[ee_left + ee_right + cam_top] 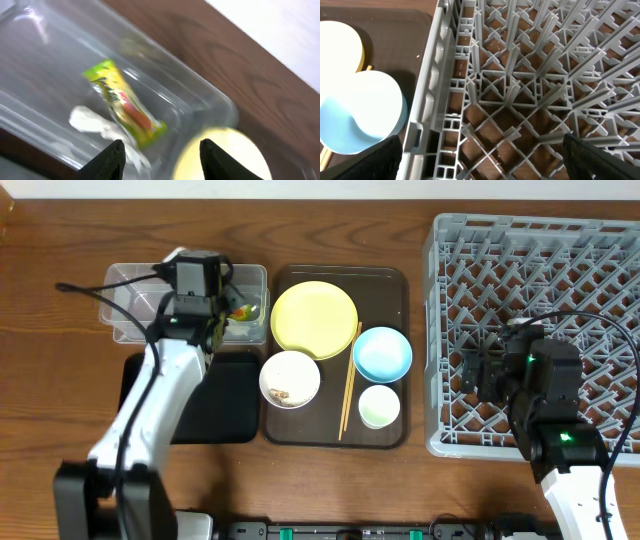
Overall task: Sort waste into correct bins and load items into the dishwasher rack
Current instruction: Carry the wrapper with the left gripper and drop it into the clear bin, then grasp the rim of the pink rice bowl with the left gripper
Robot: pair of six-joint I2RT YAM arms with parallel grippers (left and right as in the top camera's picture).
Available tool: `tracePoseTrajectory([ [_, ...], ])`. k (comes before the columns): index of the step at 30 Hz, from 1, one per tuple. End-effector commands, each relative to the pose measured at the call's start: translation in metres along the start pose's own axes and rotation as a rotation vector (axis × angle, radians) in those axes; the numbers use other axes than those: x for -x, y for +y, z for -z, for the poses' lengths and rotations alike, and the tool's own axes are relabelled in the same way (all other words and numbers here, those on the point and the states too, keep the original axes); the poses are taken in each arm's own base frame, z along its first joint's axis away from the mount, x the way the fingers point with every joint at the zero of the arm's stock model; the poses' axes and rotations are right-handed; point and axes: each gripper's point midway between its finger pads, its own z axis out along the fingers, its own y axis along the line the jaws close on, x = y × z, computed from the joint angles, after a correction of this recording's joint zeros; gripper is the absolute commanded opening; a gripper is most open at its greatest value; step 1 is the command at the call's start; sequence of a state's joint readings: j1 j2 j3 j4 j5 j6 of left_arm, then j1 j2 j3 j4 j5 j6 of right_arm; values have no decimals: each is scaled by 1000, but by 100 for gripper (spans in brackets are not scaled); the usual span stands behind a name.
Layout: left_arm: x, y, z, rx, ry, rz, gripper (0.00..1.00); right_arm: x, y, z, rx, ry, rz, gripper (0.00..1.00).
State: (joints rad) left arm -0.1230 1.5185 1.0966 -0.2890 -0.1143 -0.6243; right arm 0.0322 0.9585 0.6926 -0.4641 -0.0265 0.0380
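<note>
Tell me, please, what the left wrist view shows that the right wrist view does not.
Only the left wrist view shows the clear tub, with the snack wrapper and the crumpled paper scrap lying inside it, and the open left gripper. Only the right wrist view shows the dishwasher rack, the light-blue bowl beside it, and the open right gripper. Both show part of the yellow plate and the wooden table, seen through the rack's lattice in the right view.
</note>
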Motion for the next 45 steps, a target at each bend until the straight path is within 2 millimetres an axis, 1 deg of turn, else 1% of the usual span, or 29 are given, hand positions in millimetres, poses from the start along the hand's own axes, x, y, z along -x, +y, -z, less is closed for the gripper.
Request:
tracePoseTrajectory([
  [1, -13, -31, 30, -78, 1, -239, 50, 9, 4, 3, 9, -19, -3, 99],
  [4, -47, -47, 40, -103, 72, -385, 50, 9, 4, 3, 9, -19, -3, 99],
  [7, -92, -53, 45, -101, 181, -483, 50, 9, 4, 3, 9, -19, -3, 99],
  [11, -136, -56, 42, -86, 283, -577, 50, 9, 4, 3, 9, -19, -3, 99],
  [14, -163, -60, 38, -78, 335, -610, 50, 9, 4, 3, 9, -19, -3, 99],
  [19, -198, -63, 28, -59, 395, -631, 50, 9, 4, 3, 10, -19, -3, 99],
  [23, -222, -57, 17, -21, 447, -654, 50, 9, 4, 3, 10, -19, -3, 99],
  [25, -230, -53, 13, 3, 465, -638, 49, 9, 4, 3, 9, -19, -3, 99],
  [27, -235, -49, 9, 19, 479, -636, 45, 9, 4, 3, 9, -18, -3, 99],
  [29, -237, -47, 6, 27, 485, -639, 40, 9, 4, 3, 9, -19, -3, 99],
  [36, -240, -44, 4, 37, 495, -643, 38, 9, 4, 3, 10, -18, -3, 99],
  [41, -251, -35, 2, 58, 530, -611, 36, 9, 4, 3, 9, -19, -3, 99],
  [43, -253, -35, 2, 50, 540, -609, 34, 9, 4, 3, 10, -18, -3, 99],
  [45, -253, -36, 2, 48, 537, -609, 29, 9, 4, 3, 10, -18, -3, 99],
])
